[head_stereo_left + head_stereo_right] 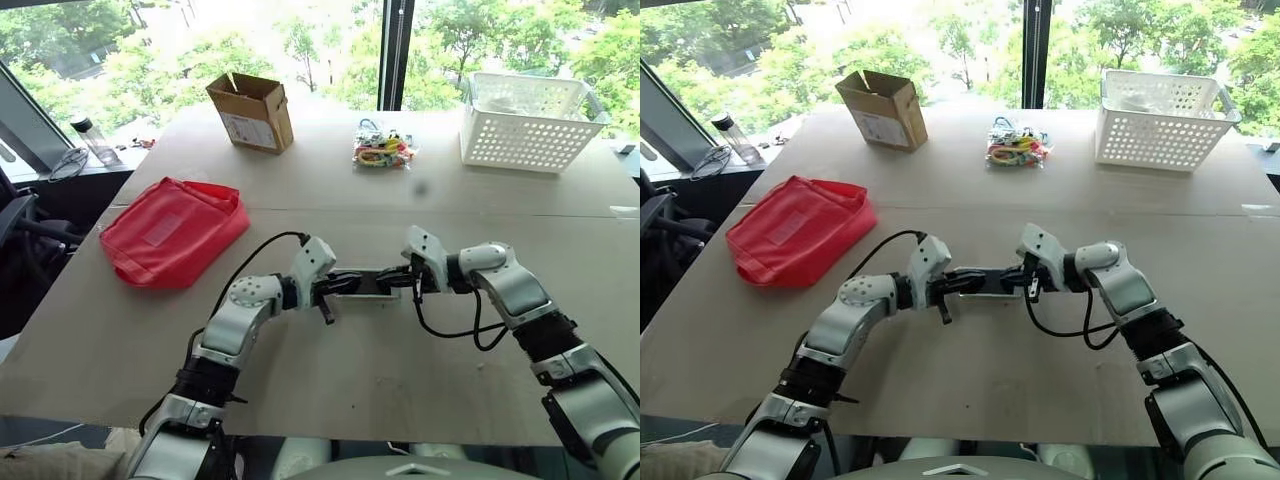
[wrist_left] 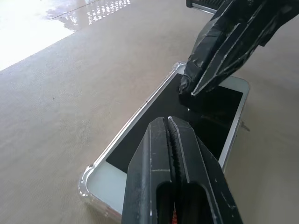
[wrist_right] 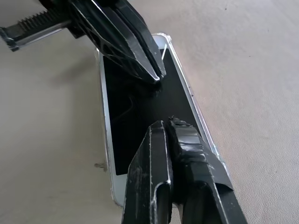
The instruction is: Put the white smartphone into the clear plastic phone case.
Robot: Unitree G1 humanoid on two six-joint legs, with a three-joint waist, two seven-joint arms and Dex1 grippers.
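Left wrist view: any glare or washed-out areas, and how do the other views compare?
Left wrist view: window glare whitens the table's far corner; the white smartphone's screen stays dark, mirroring the right claw. Right wrist view: evenly lit, soft shadow beside the left claw. Eye views: windows overexposed.

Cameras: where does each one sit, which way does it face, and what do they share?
Left eye and right eye views: on the head, looking forward and down over the table; both arms meet at the white smartphone.
Left wrist view: along the shut left hand, onto the phone in the clear plastic phone case; the right hand presses the screen.
Right wrist view: along the shut right hand, facing back at the left hand.
Shared: phone, case, both hands.
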